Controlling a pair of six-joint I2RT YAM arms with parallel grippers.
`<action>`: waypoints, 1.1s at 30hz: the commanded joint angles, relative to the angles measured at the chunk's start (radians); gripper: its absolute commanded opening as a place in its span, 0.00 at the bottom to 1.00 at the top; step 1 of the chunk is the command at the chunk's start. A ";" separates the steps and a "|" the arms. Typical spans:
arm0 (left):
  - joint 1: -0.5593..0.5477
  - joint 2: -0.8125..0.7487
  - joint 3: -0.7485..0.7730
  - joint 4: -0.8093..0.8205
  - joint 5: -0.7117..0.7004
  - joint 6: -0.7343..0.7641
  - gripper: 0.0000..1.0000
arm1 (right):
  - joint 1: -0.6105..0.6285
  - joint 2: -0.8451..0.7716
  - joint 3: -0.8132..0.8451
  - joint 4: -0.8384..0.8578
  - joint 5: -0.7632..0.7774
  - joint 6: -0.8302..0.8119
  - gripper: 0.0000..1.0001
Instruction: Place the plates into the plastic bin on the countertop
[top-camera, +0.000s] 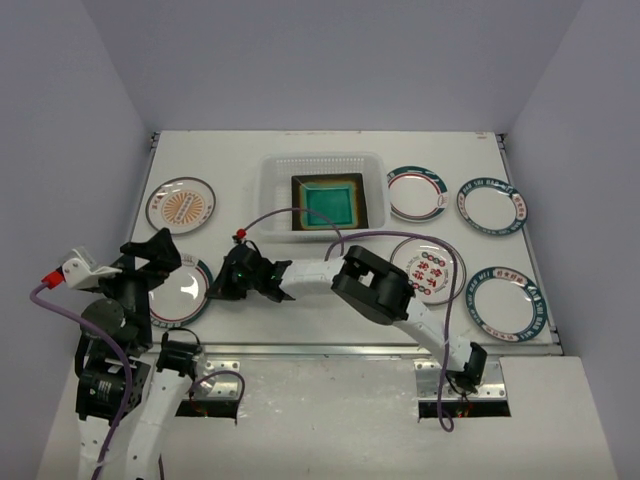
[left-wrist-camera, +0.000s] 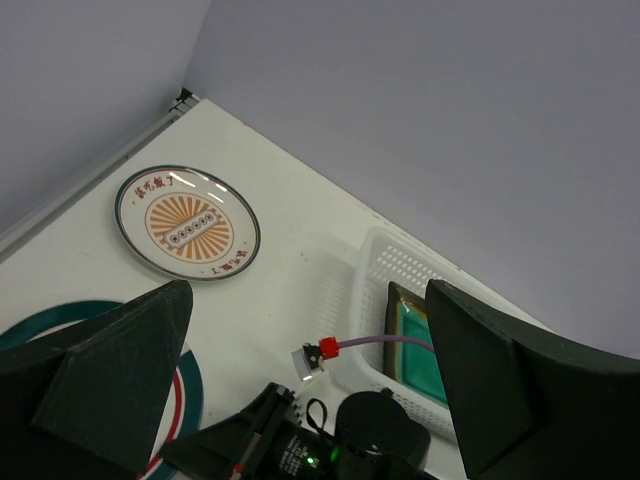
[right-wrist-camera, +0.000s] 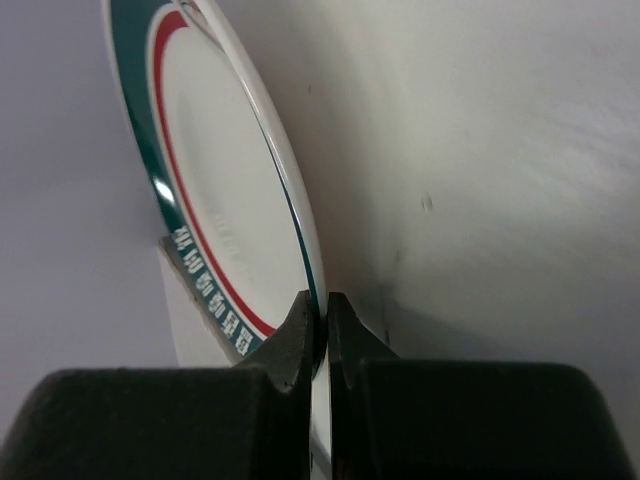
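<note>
Right now, the round plate with the green rim (right-wrist-camera: 230, 200) sits at the near left of the countertop (top-camera: 250, 160), close to its front edge. Your right gripper (right-wrist-camera: 322, 305) is pinched shut on just the thin rim of it. You cannot tell if the plate is off the countertop yet.

That small pinch is the big worry. The plate is wide and the grip is only at one edge, so it may droop, swing or slip out if you move fast. If it drops here, it could slide off the front edge.

Your left gripper (left-wrist-camera: 308, 300) is wide open, holds nothing, and sits just beside the plate. Lift the wrong way and you may bump it.

The bin (top-camera: 275, 195) is farther back, near the middle. A square green plate (top-camera: 328, 203) already lies in it, so yours may clack down on top. The purple cable (top-camera: 290, 212) hangs over the bin's near wall and could snag there.

The countertop between plate and bin looks open. The orange plate (top-camera: 180, 203) is off to the left, out of your way.
</note>
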 joint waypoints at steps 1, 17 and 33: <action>0.002 -0.002 -0.006 0.041 0.010 0.013 1.00 | -0.002 -0.243 -0.204 0.078 0.048 -0.109 0.00; 0.003 -0.066 0.002 0.014 -0.049 -0.012 1.00 | -0.021 -0.619 -0.337 -0.086 0.161 -0.263 0.00; 0.002 -0.033 -0.006 0.031 -0.009 0.000 1.00 | -0.383 -0.903 -0.403 -0.409 0.209 -0.286 0.00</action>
